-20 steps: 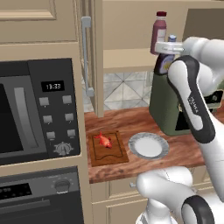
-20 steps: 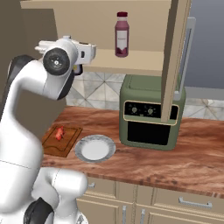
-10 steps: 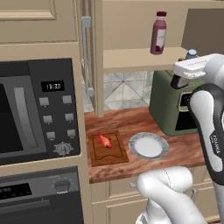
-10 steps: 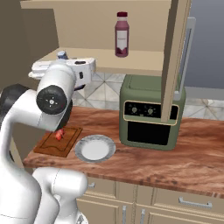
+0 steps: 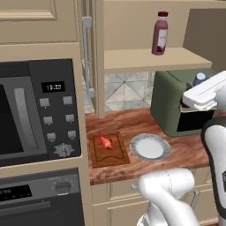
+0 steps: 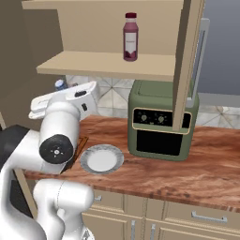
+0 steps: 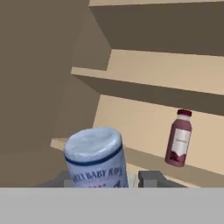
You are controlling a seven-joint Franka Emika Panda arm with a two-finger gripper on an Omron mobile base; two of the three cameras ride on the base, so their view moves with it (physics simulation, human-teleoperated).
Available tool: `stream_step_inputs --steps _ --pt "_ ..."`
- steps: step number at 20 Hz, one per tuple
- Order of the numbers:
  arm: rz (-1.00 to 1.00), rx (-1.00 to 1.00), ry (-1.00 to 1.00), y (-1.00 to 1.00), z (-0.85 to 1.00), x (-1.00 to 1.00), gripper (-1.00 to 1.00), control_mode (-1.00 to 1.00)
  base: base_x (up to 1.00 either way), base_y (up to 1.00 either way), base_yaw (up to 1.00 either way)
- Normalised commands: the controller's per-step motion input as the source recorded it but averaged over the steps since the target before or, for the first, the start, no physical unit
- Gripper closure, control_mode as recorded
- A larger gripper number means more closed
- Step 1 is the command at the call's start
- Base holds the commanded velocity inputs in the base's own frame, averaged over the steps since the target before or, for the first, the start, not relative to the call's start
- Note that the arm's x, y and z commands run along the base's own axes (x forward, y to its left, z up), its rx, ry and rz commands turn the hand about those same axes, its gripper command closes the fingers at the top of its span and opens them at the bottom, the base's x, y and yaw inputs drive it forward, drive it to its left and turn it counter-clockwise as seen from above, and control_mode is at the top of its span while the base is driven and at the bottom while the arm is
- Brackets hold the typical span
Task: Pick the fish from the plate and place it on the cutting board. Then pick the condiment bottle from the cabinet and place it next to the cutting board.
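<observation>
Kitchen counter: the claw (image 7: 107, 177) is closed on the condiment bottle (image 7: 97, 157), its pale cap and label rising between the fingertips (image 7: 149, 178) in the hand view. In the left base view the bottle's cap (image 5: 199, 78) peeks above the hand, in front of the green toaster oven (image 5: 173, 102). The fish (image 5: 104, 141) lies on the cutting board (image 5: 109, 150), w/ the plate (image 5: 150, 147) just beside it. A taller maroon bottle (image 6: 131, 37) stands upright on the cabinet (image 6: 108, 64) shelf.
</observation>
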Motion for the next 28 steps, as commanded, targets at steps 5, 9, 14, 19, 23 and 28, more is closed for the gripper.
stream_step_inputs --steps 5,9,14,19,23,28 --pt "0.04 -0.11 -0.02 -0.05 -0.43 -0.42 1.0 -1.0 0.0 0.0 0.0" --pt "0.04 -0.11 0.0 -0.04 -0.5 -0.3 1.0 -1.0 0.0 0.0 0.0" --pt "0.03 -0.04 -0.03 -0.03 -0.35 -0.21 1.0 -1.0 0.0 0.0 0.0" --pt "0.0 -0.06 0.02 0.0 -0.18 0.0 1.0 -1.0 0.0 0.0 0.0" --pt "0.0 -0.12 0.08 -0.02 -0.5 -0.01 1.0 -1.0 0.0 0.0 0.0" --pt "0.0 -0.11 0.1 0.0 -0.55 -0.01 1.0 -1.0 0.0 0.0 0.0"
